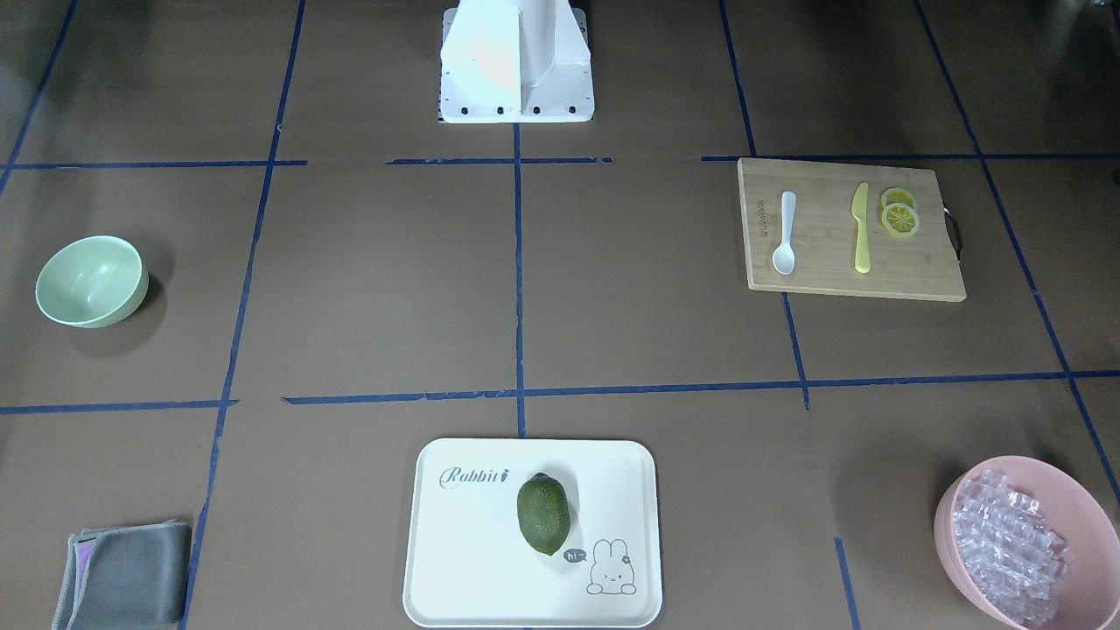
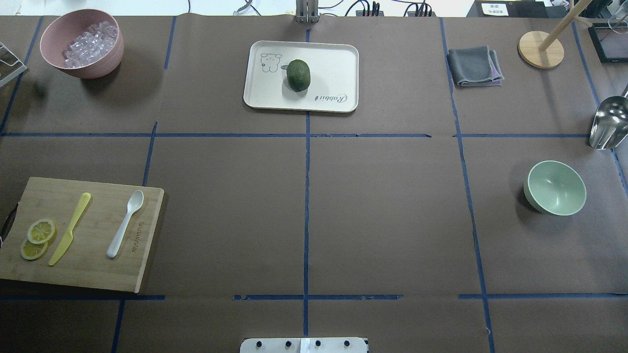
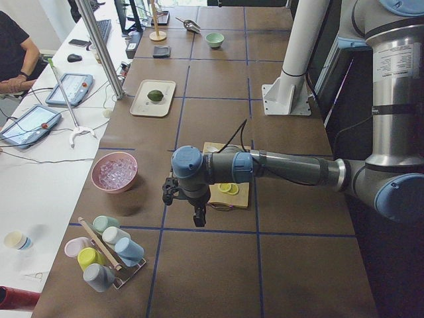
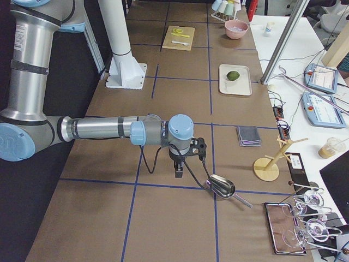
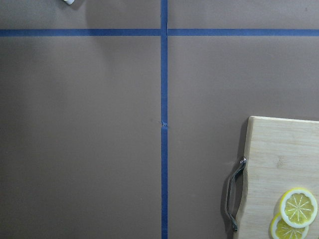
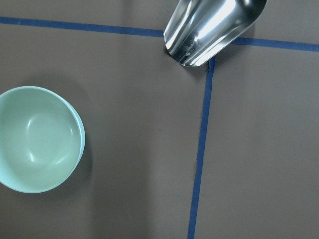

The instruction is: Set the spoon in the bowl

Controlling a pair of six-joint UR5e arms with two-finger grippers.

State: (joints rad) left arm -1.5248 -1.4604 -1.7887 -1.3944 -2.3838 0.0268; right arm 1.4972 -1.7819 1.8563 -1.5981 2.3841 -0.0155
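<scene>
The white spoon [image 1: 785, 234] lies on a wooden cutting board [image 1: 831, 271], beside a yellow knife [image 1: 862, 229]; the overhead view shows it too [image 2: 125, 223]. The empty mint-green bowl [image 1: 90, 281] stands alone on the table's other side, and also shows in the overhead view [image 2: 555, 187] and the right wrist view [image 6: 35, 138]. My left gripper [image 3: 196, 215] hangs just off the board's outer end. My right gripper [image 4: 178, 170] hangs near a metal scoop. Each gripper shows only in a side view, so I cannot tell whether it is open or shut.
Two lemon slices [image 2: 37, 239] lie on the board. A white tray [image 2: 338, 63] with a green fruit [image 2: 298, 75], a pink bowl of clear pieces [image 2: 82, 43], a grey cloth [image 2: 473, 66] and a metal scoop [image 6: 212, 27] stand around the table.
</scene>
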